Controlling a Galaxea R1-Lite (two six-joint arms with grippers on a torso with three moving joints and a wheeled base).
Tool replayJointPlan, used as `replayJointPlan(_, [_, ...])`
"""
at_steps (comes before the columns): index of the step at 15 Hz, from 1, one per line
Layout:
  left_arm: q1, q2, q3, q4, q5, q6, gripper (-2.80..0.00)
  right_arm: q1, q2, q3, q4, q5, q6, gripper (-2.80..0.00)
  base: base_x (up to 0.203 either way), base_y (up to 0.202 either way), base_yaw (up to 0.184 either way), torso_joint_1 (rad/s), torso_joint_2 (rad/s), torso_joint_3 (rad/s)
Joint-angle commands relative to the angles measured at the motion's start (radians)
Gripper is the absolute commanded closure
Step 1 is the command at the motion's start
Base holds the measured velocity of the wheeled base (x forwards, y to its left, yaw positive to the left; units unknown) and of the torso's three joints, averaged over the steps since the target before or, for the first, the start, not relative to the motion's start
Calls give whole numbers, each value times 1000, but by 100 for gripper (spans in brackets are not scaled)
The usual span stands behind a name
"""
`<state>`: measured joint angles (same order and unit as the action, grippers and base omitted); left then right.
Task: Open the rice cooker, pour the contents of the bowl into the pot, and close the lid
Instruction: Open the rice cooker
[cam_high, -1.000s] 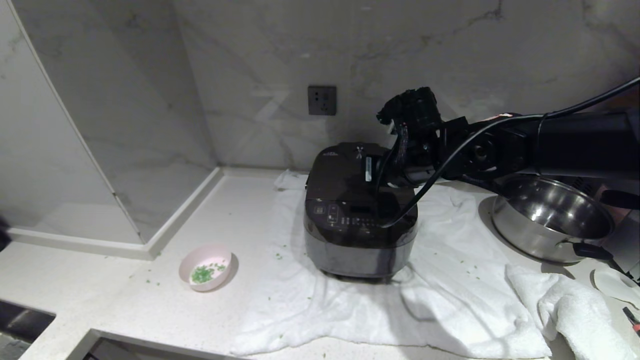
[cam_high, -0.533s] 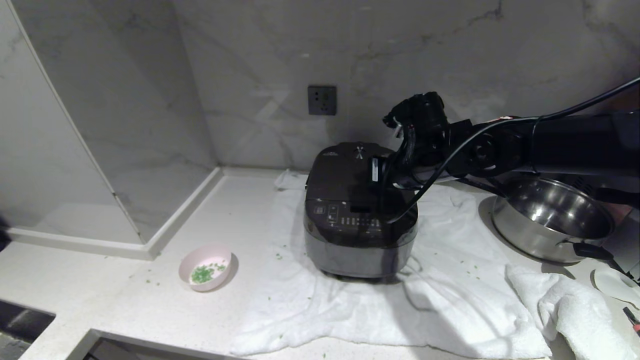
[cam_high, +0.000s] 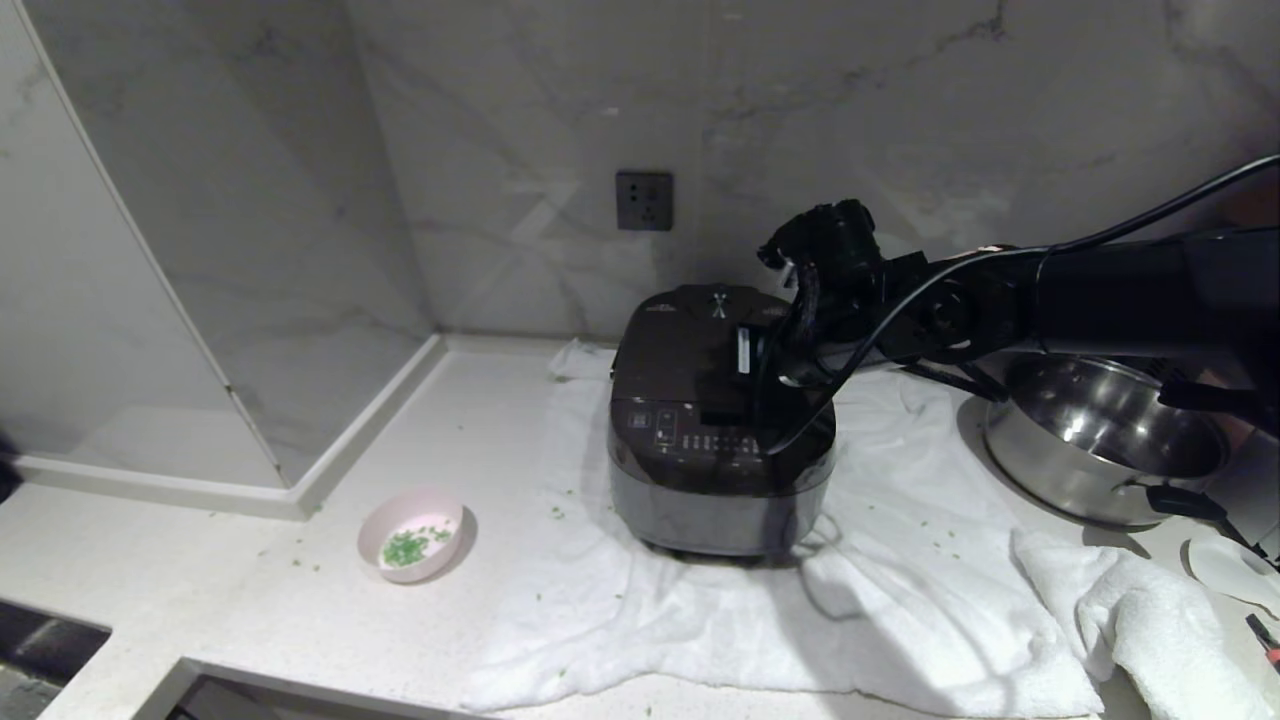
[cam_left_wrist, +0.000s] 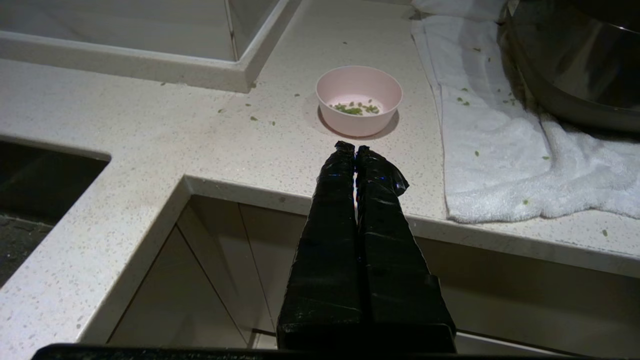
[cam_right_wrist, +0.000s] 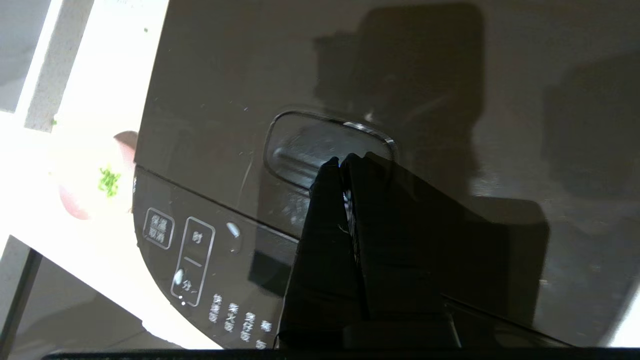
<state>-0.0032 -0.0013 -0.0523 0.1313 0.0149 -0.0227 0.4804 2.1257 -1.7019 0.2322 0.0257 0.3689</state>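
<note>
The dark rice cooker (cam_high: 720, 450) stands on a white towel with its lid (cam_high: 690, 345) down, so the pot is hidden. My right gripper (cam_right_wrist: 341, 162) is shut and empty, its tips resting on the oval release button (cam_right_wrist: 295, 155) at the lid's front. The right arm (cam_high: 940, 310) reaches in over the cooker from the right. To the cooker's left, the pink bowl (cam_high: 412, 534) sits on the counter holding green chopped contents (cam_high: 405, 548). My left gripper (cam_left_wrist: 355, 148) hangs shut and empty just short of the bowl (cam_left_wrist: 359, 100), above the counter's front edge.
A steel pan (cam_high: 1105, 440) with black handles stands right of the cooker. The white towel (cam_high: 900, 580) spreads under the cooker, and a crumpled towel (cam_high: 1150, 620) lies at front right. Green bits are scattered on the counter. A dark cutout (cam_left_wrist: 40, 190) opens at the left.
My right wrist has sunk a little toward the lid and shifted slightly over it. The lid stays down. Bowl, cooker and left arm have not moved.
</note>
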Motion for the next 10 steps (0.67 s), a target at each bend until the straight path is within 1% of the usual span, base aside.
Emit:
replayJointPlan(1, [0, 0, 0, 1, 0, 0, 0, 0, 8, -1, 1, 2, 1, 0, 0, 0, 0, 0, 0, 0])
replayJointPlan(10, [0, 0, 0, 1, 0, 0, 0, -2, 17, 13, -8, 13, 4, 0, 0, 0, 0, 0, 0, 0])
